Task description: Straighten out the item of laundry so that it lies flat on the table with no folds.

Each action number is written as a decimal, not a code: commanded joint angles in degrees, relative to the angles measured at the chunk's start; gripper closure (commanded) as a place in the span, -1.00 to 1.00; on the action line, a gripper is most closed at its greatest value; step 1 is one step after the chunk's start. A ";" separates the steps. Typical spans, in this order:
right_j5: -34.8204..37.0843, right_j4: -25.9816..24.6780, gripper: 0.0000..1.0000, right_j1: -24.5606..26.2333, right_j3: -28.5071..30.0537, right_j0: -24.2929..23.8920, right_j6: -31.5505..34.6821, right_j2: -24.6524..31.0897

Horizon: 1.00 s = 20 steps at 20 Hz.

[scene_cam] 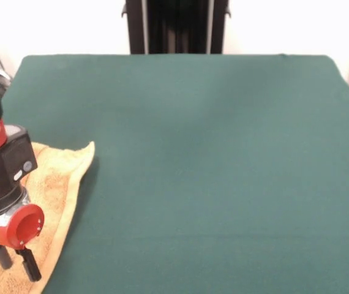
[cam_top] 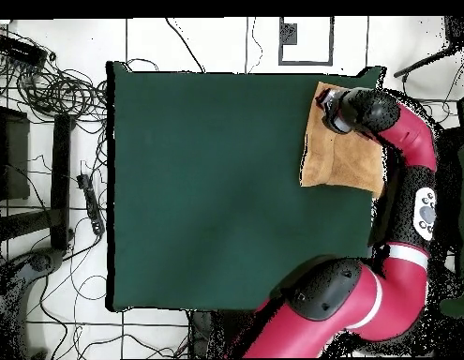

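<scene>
My gripper [scene_cam: 15,262] hangs low over the towel [scene_cam: 58,177], its two fingers fully open and holding nothing. The towel lies beneath and beside it at the tabletop [scene_cam: 211,159] corner, spread mostly flat, presumably awaiting smoothing.

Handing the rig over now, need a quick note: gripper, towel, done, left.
Gripper: fingers fully open, low over the towel, nothing visibly held; contact with the cloth cannot be told.
Towel: at one edge of the table, near a corner; in the overhead view it lies under the arm. It looks mostly spread, but the far corner is lifted or curled in the front view.
Done: largely opened out.
Left: flatten that corner and check the part hidden by the arm for folds.
</scene>
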 commanded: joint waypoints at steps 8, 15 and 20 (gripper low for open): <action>13.79 5.12 -1.00 8.29 10.05 2.31 -19.42 10.02; 13.03 6.72 -1.00 7.39 11.62 3.26 -13.40 8.73; 13.63 7.97 -1.00 5.68 14.26 3.66 -9.08 7.42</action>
